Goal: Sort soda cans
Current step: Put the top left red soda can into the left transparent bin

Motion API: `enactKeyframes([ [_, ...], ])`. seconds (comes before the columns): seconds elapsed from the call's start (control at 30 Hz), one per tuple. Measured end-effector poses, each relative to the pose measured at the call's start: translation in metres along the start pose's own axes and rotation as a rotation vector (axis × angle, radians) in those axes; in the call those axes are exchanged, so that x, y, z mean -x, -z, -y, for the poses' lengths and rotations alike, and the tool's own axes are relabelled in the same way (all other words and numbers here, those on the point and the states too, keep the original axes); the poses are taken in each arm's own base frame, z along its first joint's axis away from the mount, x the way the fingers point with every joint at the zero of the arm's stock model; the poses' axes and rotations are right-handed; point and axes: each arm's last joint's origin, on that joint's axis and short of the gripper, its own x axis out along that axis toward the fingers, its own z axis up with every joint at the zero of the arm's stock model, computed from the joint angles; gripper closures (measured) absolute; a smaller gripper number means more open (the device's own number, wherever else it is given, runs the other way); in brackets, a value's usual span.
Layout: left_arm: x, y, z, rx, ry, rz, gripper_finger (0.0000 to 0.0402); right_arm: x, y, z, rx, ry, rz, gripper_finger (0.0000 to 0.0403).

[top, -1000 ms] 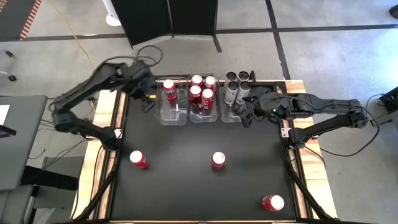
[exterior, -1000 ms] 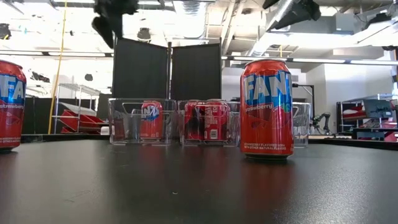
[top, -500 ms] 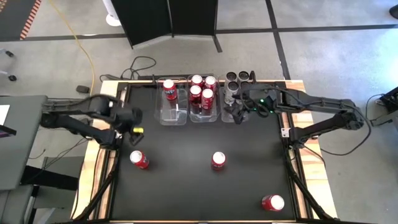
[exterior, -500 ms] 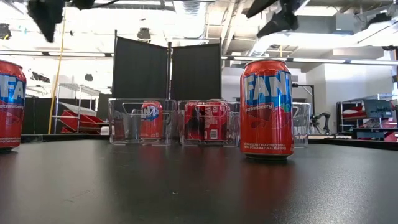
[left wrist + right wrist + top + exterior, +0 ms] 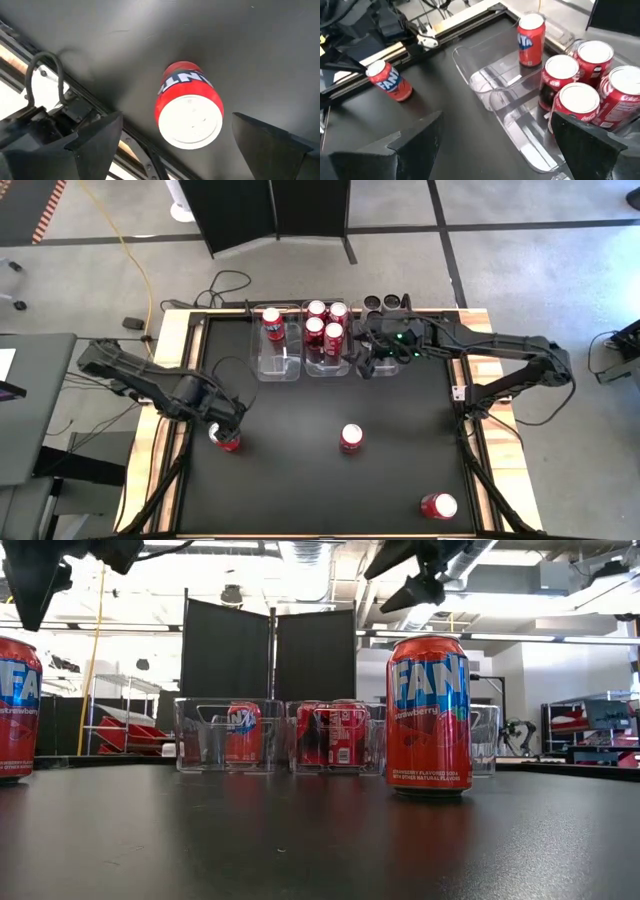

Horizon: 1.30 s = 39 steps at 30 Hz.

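In the last second the left hand [image 5: 226, 430] has left the far bins and come down over the loose Fanta can [image 5: 226, 439] at the near left of the worktop [image 5: 300, 480]. Its fingers [image 5: 95, 140] are spread wide with the can's silver top between them, below the hand, and nothing is gripped yet. I judge that the next step is to lower and close on this can.

The right hand [image 5: 368, 366] has moved from the grey cans [image 5: 383, 304] toward the middle bin [image 5: 327, 370], which holds 4 red cans [image 5: 325, 327]. This hand is also spread open and empty. The left bin [image 5: 277, 365] holds 1 Fanta can [image 5: 273, 322]. 2 more red cans [image 5: 351, 437] stand loose, well apart from both hands, so the sorting is not finished.
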Motion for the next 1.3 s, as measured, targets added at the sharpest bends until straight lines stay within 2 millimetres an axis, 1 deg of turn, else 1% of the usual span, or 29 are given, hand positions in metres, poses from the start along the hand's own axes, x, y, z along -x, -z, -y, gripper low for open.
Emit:
enactKeyframes([
  [0.17,-0.007,-0.001,0.014,-0.016,0.006,0.003,0.0035,0.002,-0.001,0.000,-0.001,-0.009,0.004,0.0020],
  [0.27,-0.011,0.000,0.019,-0.054,-0.002,-0.002,0.0032,0.002,-0.001,0.000,-0.001,-0.009,0.004,0.0020],
  [0.4,-0.016,0.005,0.019,-0.062,-0.018,-0.016,0.0029,0.001,0.000,0.000,-0.001,-0.008,0.002,0.0020],
  [0.6,-0.036,0.019,0.019,-0.084,-0.042,-0.057,0.0028,0.001,0.000,-0.001,0.000,-0.010,0.001,0.0020],
  [0.8,-0.057,0.023,0.023,-0.101,-0.012,-0.036,0.0028,0.001,0.000,-0.001,-0.008,-0.011,0.001,0.0020],
  [0.9,-0.061,0.023,0.022,-0.093,-0.020,-0.038,0.0030,0.001,0.000,-0.001,-0.011,-0.012,0.000,0.0020],
  [1.0,-0.061,0.023,0.022,-0.088,-0.023,-0.031,0.0050,0.001,0.000,-0.001,-0.017,-0.014,-0.001,0.0020],
  [1.13,-0.061,0.019,0.020,-0.097,-0.025,-0.031,0.0106,0.001,0.000,-0.001,-0.018,-0.014,-0.001,0.0020],
  [1.3,-0.060,0.012,0.018,-0.096,-0.020,-0.040,0.0110,0.001,0.000,-0.001,-0.019,-0.014,-0.001,0.0020],
])
